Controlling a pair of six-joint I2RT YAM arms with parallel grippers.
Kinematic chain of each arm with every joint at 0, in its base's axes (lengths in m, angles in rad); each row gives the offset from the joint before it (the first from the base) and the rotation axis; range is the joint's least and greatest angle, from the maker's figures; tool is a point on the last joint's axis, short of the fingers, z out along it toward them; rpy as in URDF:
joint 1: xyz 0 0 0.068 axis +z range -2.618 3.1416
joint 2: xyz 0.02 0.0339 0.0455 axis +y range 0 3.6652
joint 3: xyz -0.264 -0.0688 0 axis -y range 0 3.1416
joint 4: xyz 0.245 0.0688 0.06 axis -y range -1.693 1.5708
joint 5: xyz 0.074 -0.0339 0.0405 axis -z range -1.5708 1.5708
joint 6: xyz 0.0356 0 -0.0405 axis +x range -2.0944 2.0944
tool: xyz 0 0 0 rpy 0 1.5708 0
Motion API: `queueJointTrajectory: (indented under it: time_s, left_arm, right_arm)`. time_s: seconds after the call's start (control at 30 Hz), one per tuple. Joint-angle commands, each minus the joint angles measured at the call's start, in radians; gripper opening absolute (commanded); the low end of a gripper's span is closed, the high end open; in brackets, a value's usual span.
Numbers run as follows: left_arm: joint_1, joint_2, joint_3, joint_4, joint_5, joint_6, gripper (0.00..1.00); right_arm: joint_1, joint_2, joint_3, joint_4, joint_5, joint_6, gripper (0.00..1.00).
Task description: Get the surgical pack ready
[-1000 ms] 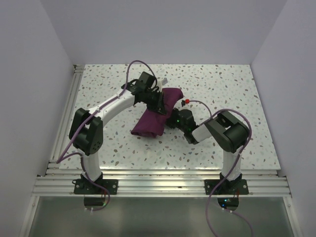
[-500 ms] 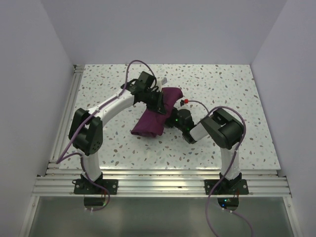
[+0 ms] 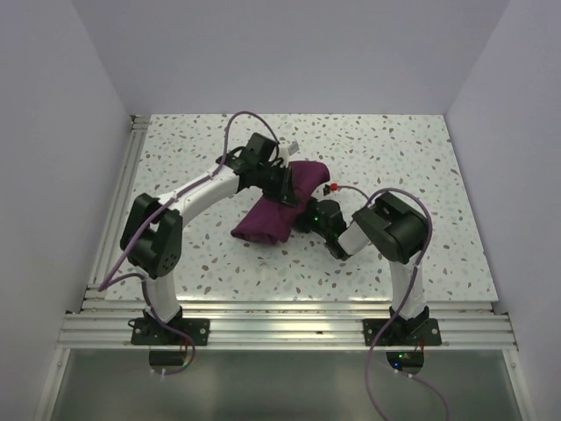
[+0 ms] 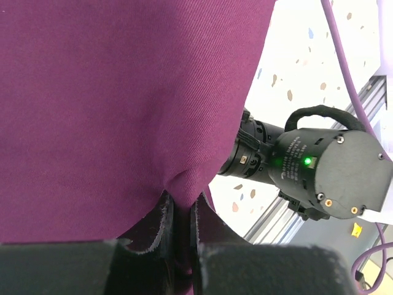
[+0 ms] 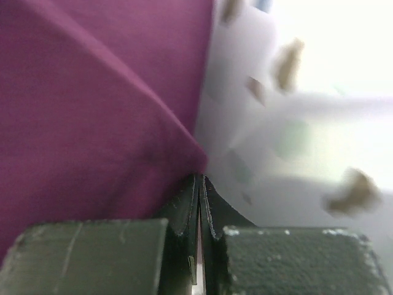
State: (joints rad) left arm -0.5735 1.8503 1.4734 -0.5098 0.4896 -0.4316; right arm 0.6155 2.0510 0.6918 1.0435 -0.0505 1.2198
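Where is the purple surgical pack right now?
In the top view, the surgical pack sits mid-table, between the left gripper and right gripper, both pinching it.

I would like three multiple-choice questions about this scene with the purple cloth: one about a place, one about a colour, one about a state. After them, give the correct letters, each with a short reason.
1. Where is the surgical pack?
A. Around the middle of the table
B. In the far right corner
C. On the metal rail at the near edge

2. What colour is the pack?
A. Green
B. Plum purple
C. White

3. How do the right jaws stand?
A. Wide open above the cloth
B. Shut on nothing, away from the cloth
C. Shut on a corner of the cloth

Answers:
1 A: the top view shows the pack mid-table, far from the corners and the rail.
2 B: every view shows purple woven cloth.
3 C: the right wrist view shows the jaws closed with the cloth corner pinched between them.
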Motion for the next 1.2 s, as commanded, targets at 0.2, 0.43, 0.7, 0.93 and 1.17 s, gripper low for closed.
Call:
queueJointTrajectory:
  time_s: [0.2, 0.43, 0.7, 0.93, 1.17]
  left_arm:
    - [-0.025, 0.012, -0.061, 0.163, 0.053, -0.021, 0.00]
    - [-0.068, 0.024, -0.105, 0.215, -0.040, -0.030, 0.00]
    - [-0.175, 0.018, -0.176, 0.303, -0.268, -0.056, 0.00]
    - [-0.296, 0.036, -0.260, 0.416, -0.520, -0.065, 0.00]
    - [-0.385, 0.061, -0.282, 0.467, -0.649, -0.053, 0.00]
  right_arm:
    - [0.003, -0.097, -0.121, -0.118, 0.100, 0.076, 0.00]
    - [0.003, -0.284, -0.256, -0.310, 0.192, 0.098, 0.00]
    - [-0.010, -0.737, -0.249, -1.015, 0.426, 0.029, 0.00]
    - [-0.163, -0.957, -0.170, -1.252, 0.518, -0.160, 0.00]
    - [-0.237, -0.993, -0.083, -1.306, 0.462, -0.318, 0.17]
